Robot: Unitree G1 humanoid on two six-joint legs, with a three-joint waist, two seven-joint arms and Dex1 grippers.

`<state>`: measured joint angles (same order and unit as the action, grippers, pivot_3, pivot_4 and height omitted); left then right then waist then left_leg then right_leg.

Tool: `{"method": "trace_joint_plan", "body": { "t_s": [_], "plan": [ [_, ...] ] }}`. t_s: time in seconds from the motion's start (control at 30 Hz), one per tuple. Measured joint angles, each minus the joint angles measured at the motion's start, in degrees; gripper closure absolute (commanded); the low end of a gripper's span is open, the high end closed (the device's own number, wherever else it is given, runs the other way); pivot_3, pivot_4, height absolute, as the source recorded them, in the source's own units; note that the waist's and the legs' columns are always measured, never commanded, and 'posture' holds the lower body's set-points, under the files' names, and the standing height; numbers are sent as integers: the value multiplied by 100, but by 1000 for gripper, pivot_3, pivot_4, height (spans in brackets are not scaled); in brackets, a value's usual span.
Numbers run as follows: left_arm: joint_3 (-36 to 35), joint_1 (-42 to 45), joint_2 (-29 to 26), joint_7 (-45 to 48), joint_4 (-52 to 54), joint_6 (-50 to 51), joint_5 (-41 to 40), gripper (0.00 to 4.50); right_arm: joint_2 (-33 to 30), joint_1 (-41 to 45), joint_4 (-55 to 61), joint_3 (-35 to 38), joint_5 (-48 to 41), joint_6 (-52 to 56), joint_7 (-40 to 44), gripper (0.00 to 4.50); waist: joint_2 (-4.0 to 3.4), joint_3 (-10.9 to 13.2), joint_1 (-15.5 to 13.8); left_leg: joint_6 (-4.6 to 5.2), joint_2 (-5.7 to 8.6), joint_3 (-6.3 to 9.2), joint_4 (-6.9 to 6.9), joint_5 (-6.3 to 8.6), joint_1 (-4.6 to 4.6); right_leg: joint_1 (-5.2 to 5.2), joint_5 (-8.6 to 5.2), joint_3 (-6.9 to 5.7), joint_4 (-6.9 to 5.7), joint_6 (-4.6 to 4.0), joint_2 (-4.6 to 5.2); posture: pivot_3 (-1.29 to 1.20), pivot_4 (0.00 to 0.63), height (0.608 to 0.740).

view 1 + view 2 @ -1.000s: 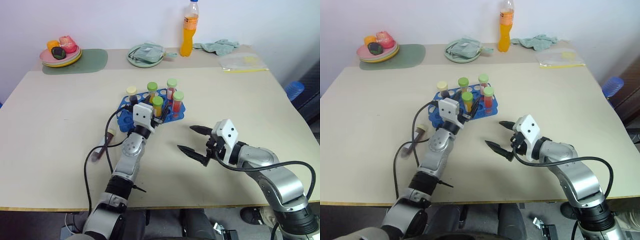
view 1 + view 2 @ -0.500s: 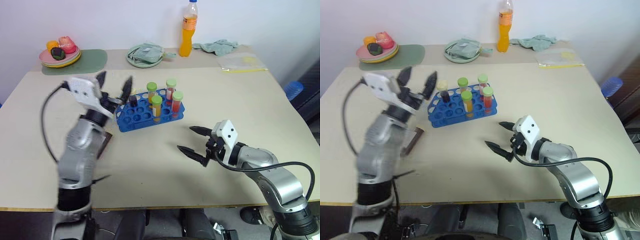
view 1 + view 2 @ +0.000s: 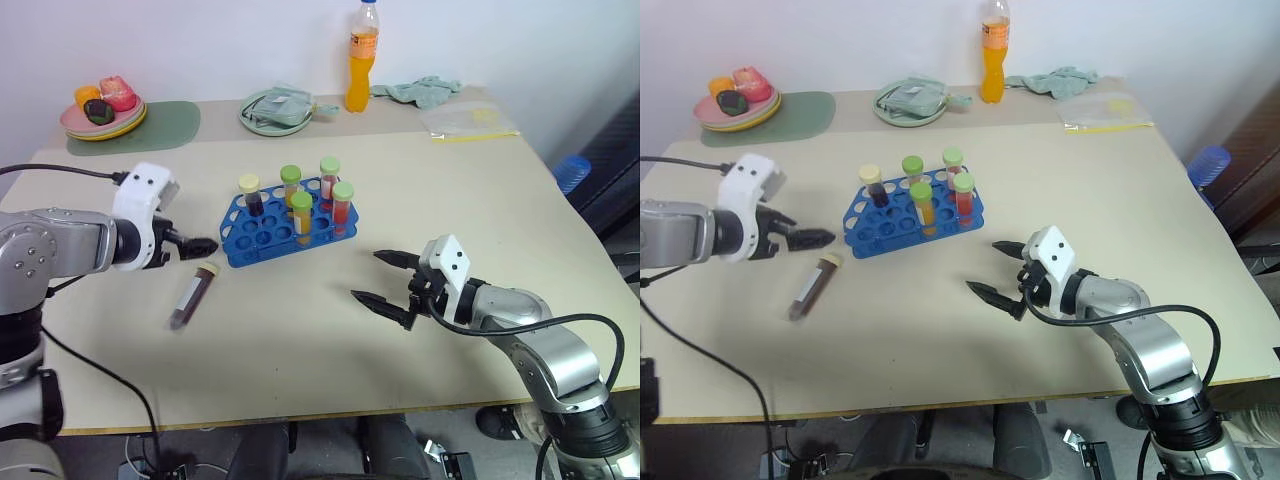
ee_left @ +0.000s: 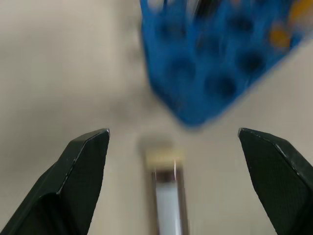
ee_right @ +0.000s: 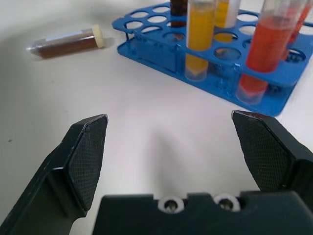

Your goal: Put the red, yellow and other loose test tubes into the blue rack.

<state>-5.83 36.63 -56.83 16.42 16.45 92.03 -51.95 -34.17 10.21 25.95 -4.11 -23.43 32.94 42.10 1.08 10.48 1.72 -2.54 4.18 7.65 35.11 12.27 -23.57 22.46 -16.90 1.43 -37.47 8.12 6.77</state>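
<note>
A pale desk (image 3: 330, 370) holds a blue rack (image 3: 283, 222) near its middle, with five capped tubes standing upright in its holes. One loose test tube (image 3: 192, 296), dark maroon with a cream cap, lies flat on the desk just in front of the rack's left end, close to the rack but not touching it. Its long axis runs roughly front to back with a slight slant, cap end toward the rack. The left pincer (image 3: 198, 243) hovers just beside and above the cap end, black fingers spread apart and empty, pointing toward the rack. The right pincer (image 3: 385, 280) is also spread wide and empty, well apart from the tube on the far side of the rack, so the left arm looks much the nearer for a pickup. The left wrist view shows the cap lying centred between its own fingers with the rack's corner beyond; the right wrist view instead shows the tube's full side, lying level.
</note>
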Motion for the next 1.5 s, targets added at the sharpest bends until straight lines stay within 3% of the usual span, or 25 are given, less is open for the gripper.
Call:
{"method": "trace_joint_plan", "body": {
  "t_s": [0.33, 0.43, 0.6, 0.63, 0.8, 0.9, 1.03, 1.13, 1.2, 1.27, 1.4, 1.5],
  "plan": [
    [776, -366, -171, 2, -245, 1, 29, 169, 2, -148, 106, 1, 19, -31, -101, 0, 1, 0, -90, -1, 0, -1, 2, 0, -1, 0, 0, 3, 2, -1, 4, 0, 150, 740],
    [843, -369, -166, -88, -329, 1, 178, 1018, 6, -157, 106, -4, 24, -32, -129, 0, 1, 0, -89, -1, 1, -2, 2, 0, -1, 0, 0, 4, 3, -1, 4, 0, 150, 740],
    [878, -463, -44, -222, -396, 1, 373, 3534, 31, -158, 106, -62, 42, -34, -136, 0, 1, 0, -87, -1, 0, -2, 1, 0, -1, 1, 0, 3, 2, -1, 5, 0, 150, 740],
    [855, -484, -40, -231, -391, 0, 380, 3772, 36, -157, 107, -75, 56, -35, -136, 0, 0, -1, -87, -1, 0, -2, 1, 0, -1, 1, 0, 4, 2, -1, 5, 0, 150, 740],
    [619, -703, -34, -369, -313, -64, 666, 3781, 43, -158, 109, -121, 68, -37, -132, 0, -1, -1, -58, -1, -1, -3, -1, 0, 0, 5, 0, 4, 1, -1, 4, 0, 150, 740],
    [24, -795, 305, -696, -441, -675, 1203, 3781, 42, -159, 109, -119, 68, -41, -128, 0, 0, -1, -92, -1, -1, -2, 2, 0, -2, 4, 1, 4, 2, -2, 5, 0, 150, 740],
    [-932, -990, 1222, -978, -340, -3134, 1997, 3781, 45, -160, 108, -123, 68, -72, -119, 0, 10, -4, -133, -5, -1, -2, 4, -1, -7, -3, 6, 1, 22, -4, 14, 0, 150, 740],
    [-1395, -1310, 2158, -765, 277, -4739, 2116, 3781, 63, -155, 100, -140, 72, -78, -120, 0, 8, -6, -126, -19, -4, -6, 2, -9, -12, 0, 7, 1, 27, -4, 22, 0, 150, 740],
    [-1231, -1801, 2617, -445, 697, -5724, 2248, 3781, 110, -137, 92, -190, 76, -86, -123, 0, 9, -7, -112, -18, -1, -11, 1, -9, -12, 0, 7, 2, 27, -4, 21, 0, 150, 740],
    [-592, -2279, 2890, -234, 892, -6723, 2832, 3781, 129, -138, 79, -216, 82, -88, -123, 0, 8, -7, -112, -9, 4, -25, 1, -4, -11, 0, 8, 2, 25, -6, 17, 0, 150, 740],
    [180, -2499, 3974, -414, 706, -7990, 3529, 3781, 161, -117, 73, -236, 87, -102, -124, 0, 10, -8, -148, -5, 3, -25, 13, -1, -11, -9, 15, -1, 26, -6, 12, 0, 150, 740],
    [411, -2532, 4464, -512, 300, -8629, 3821, 3781, 167, -103, 73, -237, 102, -104, -138, 0, 10, -9, -146, -3, 5, -26, 12, -1, -10, -8, 15, -2, 25, -5, 11, 0, 150, 740]
  ]
}}
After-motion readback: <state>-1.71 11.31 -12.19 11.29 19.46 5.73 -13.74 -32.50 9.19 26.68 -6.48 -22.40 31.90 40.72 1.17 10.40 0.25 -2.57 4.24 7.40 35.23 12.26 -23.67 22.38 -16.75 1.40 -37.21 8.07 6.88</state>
